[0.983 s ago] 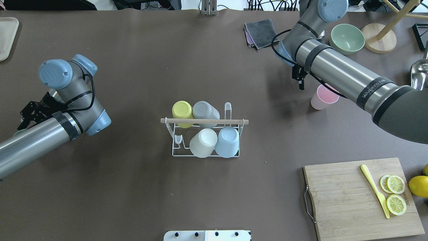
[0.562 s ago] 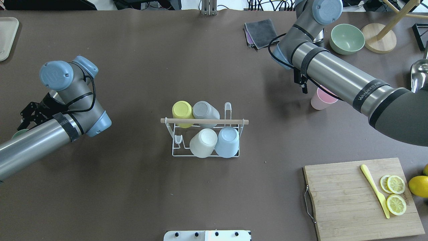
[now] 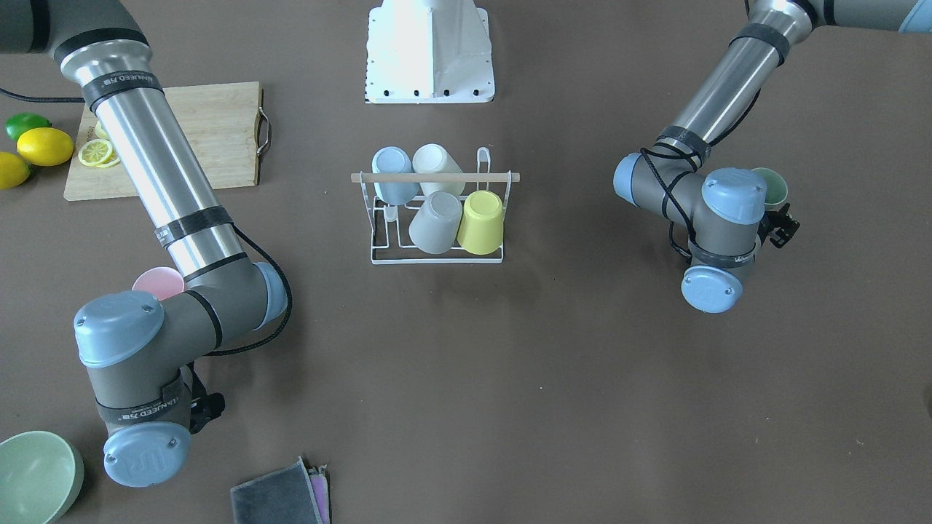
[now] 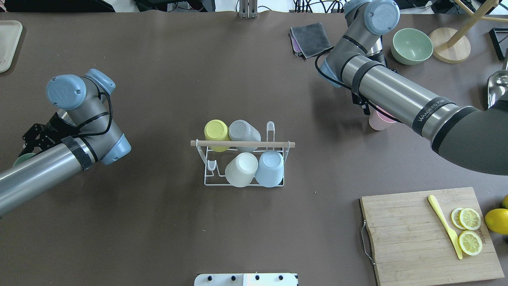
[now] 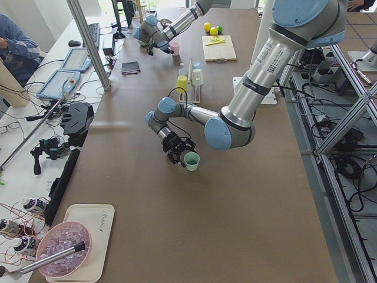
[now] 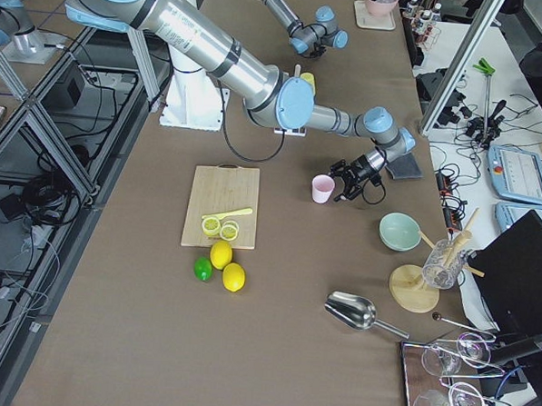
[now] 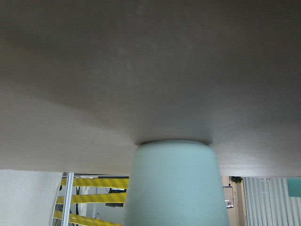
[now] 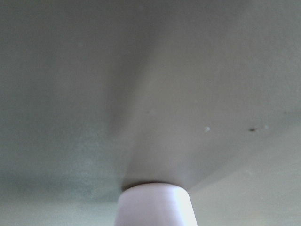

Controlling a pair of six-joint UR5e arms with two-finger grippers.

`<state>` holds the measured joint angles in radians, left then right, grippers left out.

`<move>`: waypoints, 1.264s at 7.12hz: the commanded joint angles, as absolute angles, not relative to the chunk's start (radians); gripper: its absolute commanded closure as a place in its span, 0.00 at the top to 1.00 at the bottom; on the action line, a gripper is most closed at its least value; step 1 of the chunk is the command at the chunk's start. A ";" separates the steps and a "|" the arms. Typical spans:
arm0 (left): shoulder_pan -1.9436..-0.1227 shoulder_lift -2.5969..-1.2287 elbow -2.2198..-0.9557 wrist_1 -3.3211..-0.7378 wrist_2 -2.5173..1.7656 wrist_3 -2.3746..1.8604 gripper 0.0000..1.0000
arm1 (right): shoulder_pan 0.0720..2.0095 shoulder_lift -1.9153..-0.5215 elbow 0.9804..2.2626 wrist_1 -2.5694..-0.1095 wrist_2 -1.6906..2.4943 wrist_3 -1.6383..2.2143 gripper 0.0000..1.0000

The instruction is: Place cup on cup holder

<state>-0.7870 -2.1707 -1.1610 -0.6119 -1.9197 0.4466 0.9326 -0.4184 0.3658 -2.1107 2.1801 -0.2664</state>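
Note:
The cup holder (image 4: 242,143) stands mid-table and carries a yellow, a grey, a white and a light blue cup; it also shows in the front view (image 3: 437,177). A mint green cup (image 4: 19,159) stands at the table's left. My left gripper (image 4: 27,150) is low beside it, apparently open, and the cup shows at the bottom middle of the left wrist view (image 7: 174,183). A pink cup (image 4: 376,121) stands at the right, mostly under my forearm. My right gripper (image 6: 343,183) is apparently open right beside the pink cup (image 6: 323,187), which is smaller in the right wrist view (image 8: 157,205).
A wooden cutting board (image 4: 408,234) with lemon slices and a yellow knife lies front right, with lemons (image 4: 496,220) beside it. A green bowl (image 4: 412,45), a grey cloth (image 4: 311,37), a wooden stand base (image 4: 448,49) and a metal scoop (image 4: 498,85) sit at the back right.
My right arm's wrist has swung to the front and left, and the forearm now covers more of the pink cup. My left arm has shifted slightly. Both cups stay in place.

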 commanded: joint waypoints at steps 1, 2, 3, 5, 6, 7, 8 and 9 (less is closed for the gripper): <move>-0.784 -2.171 -1.161 -0.611 -1.922 0.446 0.65 | 0.927 -0.394 0.321 -2.109 2.163 -0.265 1.00; -0.784 -2.171 -1.161 -0.611 -1.922 0.448 0.33 | 0.923 -0.388 0.318 -2.109 2.163 -0.265 1.00; -0.785 -2.171 -1.161 -0.611 -1.922 0.448 0.12 | 0.922 -0.388 0.316 -2.109 2.163 -0.265 1.00; -0.807 -2.175 -1.183 -0.611 -1.917 0.454 0.00 | 0.913 -0.388 0.308 -2.109 2.164 -0.267 1.00; -0.807 -2.177 -1.190 -0.611 -1.917 0.456 0.00 | 0.904 -0.388 0.305 -2.108 2.167 -0.267 1.00; -0.807 -2.175 -1.192 -0.611 -1.916 0.456 0.00 | 0.897 -0.388 0.304 -2.108 2.168 -0.268 1.00; -0.827 -2.172 -1.215 -0.611 -1.916 0.460 0.00 | 0.891 -0.388 0.302 -2.108 2.168 -0.270 1.00; -0.891 -2.171 -1.286 -0.618 -1.925 0.457 0.00 | 0.891 -0.388 0.293 -2.108 2.168 -0.281 1.00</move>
<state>-0.8341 -2.1729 -1.2223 -0.6121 -1.9180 0.4577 0.8945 -0.3881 0.3011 -2.1077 2.1674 -0.2717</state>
